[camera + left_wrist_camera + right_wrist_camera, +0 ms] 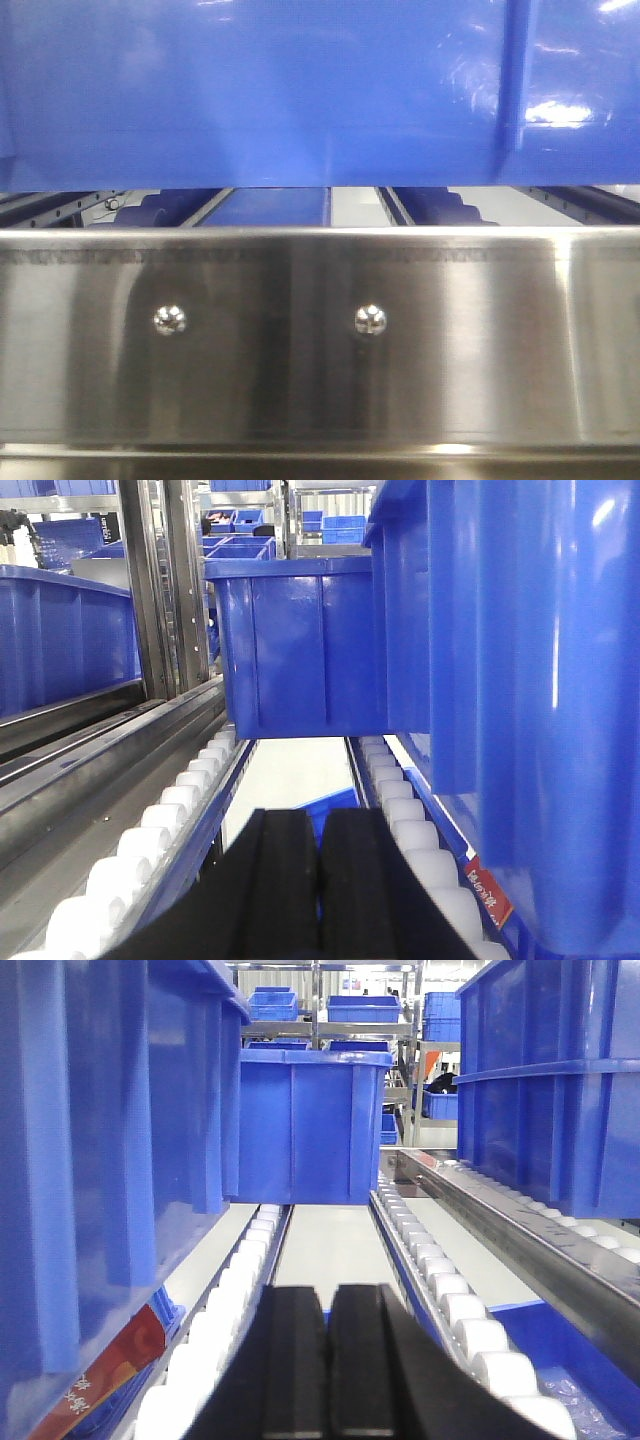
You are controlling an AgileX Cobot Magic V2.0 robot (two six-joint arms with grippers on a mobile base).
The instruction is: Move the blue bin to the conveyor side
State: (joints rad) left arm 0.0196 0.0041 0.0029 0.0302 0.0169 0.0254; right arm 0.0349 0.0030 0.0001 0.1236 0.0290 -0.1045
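The front view sits low, very near the shiny stainless-steel rail, and faces the glossy blue plastic crate above it. Both wrist views look forward, low along the white roller tracks. They share this crate, close on the right in the left view and on the left in the right view.

white roller tracks w/ steel rail in front carry blue bin & 2nd bin.
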